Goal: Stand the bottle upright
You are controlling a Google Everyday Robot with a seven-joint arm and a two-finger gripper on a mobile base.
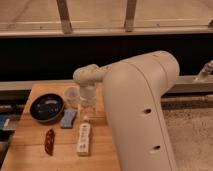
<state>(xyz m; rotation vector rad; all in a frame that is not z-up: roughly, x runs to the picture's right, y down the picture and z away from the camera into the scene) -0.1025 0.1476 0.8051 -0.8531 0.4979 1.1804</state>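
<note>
The slim white bottle (84, 139) lies on its side on the wooden table (30, 155), cap end pointing away toward the arm. My gripper (88, 109) hangs from the white arm just above and behind the bottle's cap end, beside the translucent cup (72, 97). The big white arm link hides the table's right side.
A dark bowl (46, 107) sits at the table's left. A blue sponge (68, 118) lies between the bowl and the bottle. A dark red object (49, 141) lies near the front left. A dark wall and window rails run behind the table.
</note>
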